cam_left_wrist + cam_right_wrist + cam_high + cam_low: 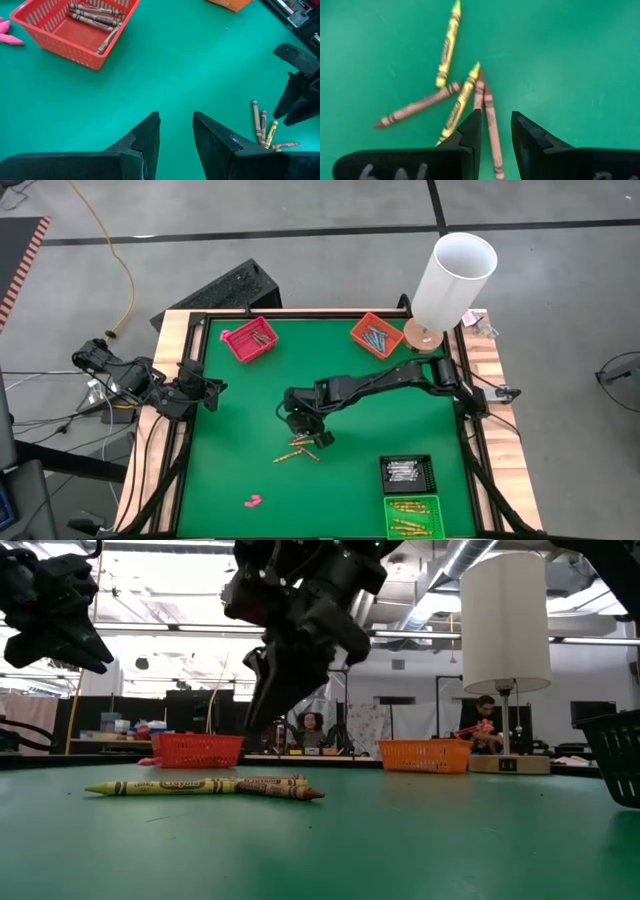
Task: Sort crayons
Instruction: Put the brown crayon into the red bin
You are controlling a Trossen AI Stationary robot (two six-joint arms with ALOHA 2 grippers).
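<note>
Right gripper [492, 131] open over loose crayons [298, 448] mid-table, left gripper [175, 132] open, idle at left edge; crayons light, stiff, roll-prone, so pinch one mid-shaft across its width.

Tabletop [340, 490]: matt green mat, smooth; pale wooden slats at its rim. Crayons [451, 100]: paper-wrapped, dull wrappers with dark print, waxy tips. Red basket [70, 30], at 11 o'clock on the tabletop: moulded plastic lattice, slight sheen. Orange basket [375, 335], at 1 o'clock: same plastic. Right claw [495, 135]: matt black plastic, faintly grainy. Lamp [455, 280]: smooth white shade, wooden base.
</note>
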